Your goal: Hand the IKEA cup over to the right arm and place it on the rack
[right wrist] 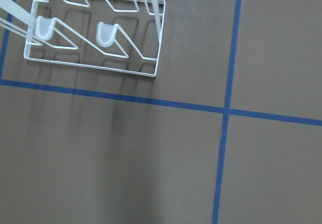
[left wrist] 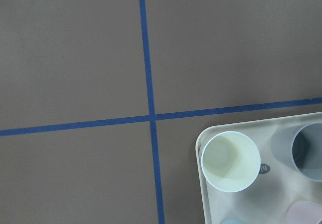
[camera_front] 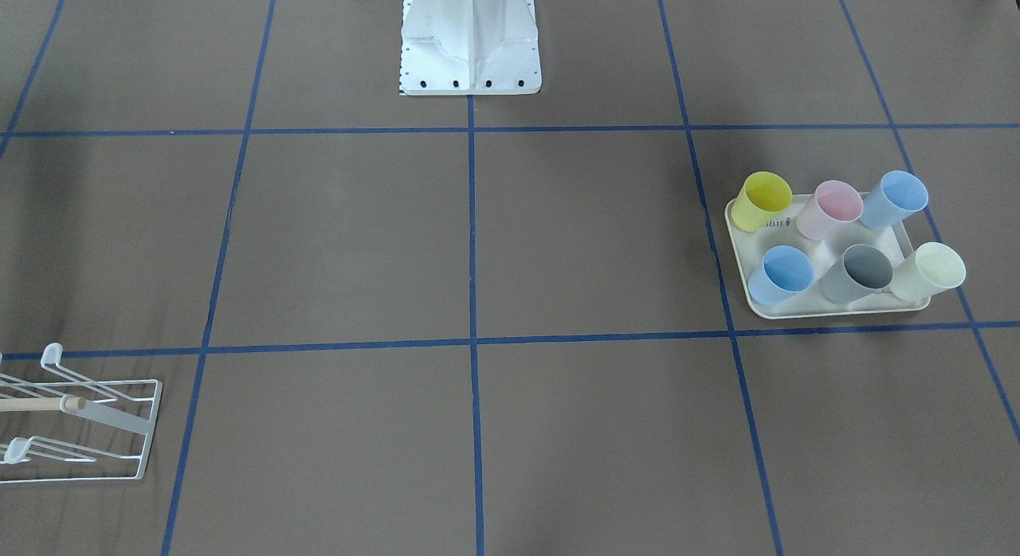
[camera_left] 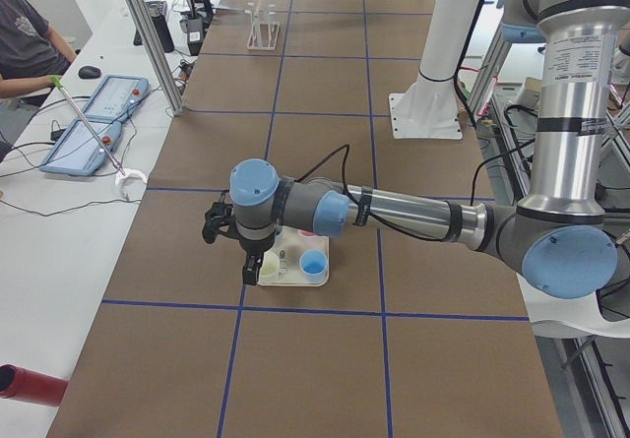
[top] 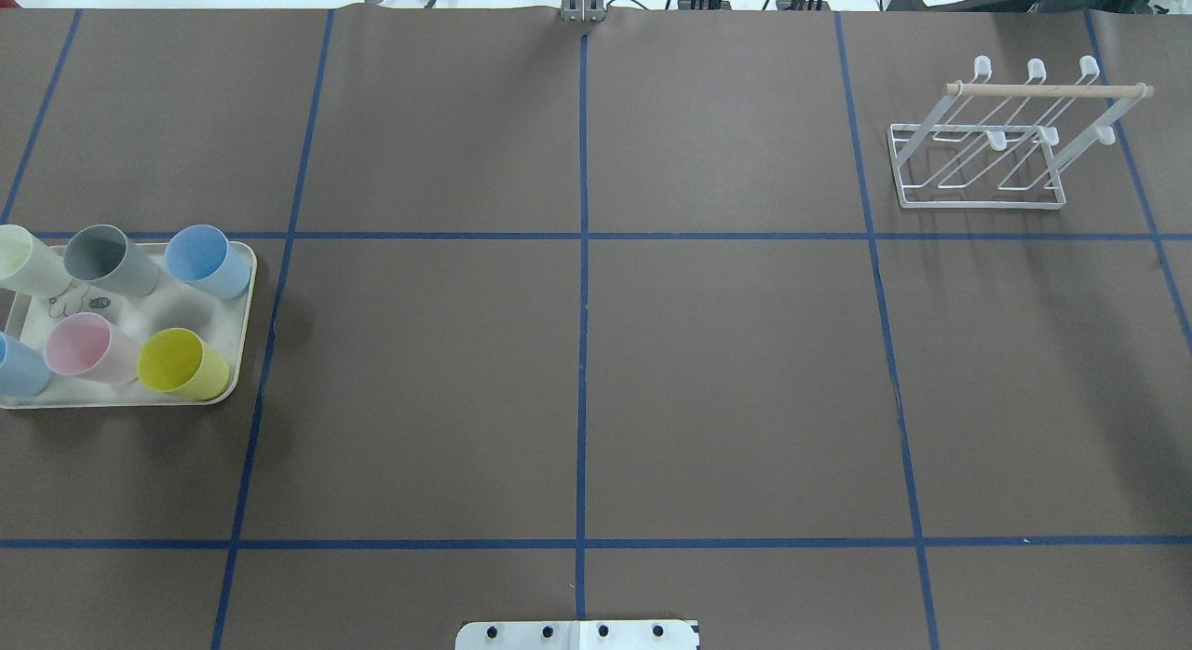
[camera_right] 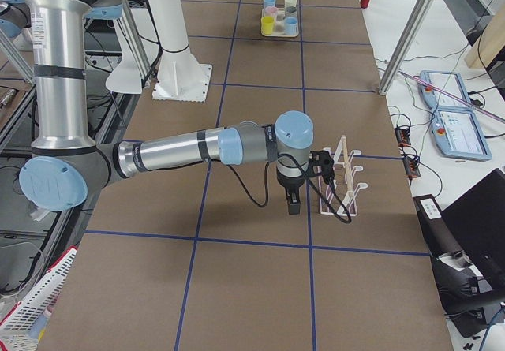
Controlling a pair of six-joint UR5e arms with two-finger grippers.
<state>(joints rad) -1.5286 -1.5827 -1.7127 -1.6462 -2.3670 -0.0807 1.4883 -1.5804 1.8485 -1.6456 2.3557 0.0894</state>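
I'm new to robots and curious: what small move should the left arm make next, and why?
Probably lower the left gripper toward the cream cup, the nearest in its wrist view. The tray is full and the rack holds nothing, so a first pick seems due.

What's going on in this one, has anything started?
No cup is on the rack yet: all six cups stand on the tray at the robot's left. The left gripper hangs above the tray near the cream cup; the right gripper hangs beside the empty rack. Whether either is open, I cannot tell.
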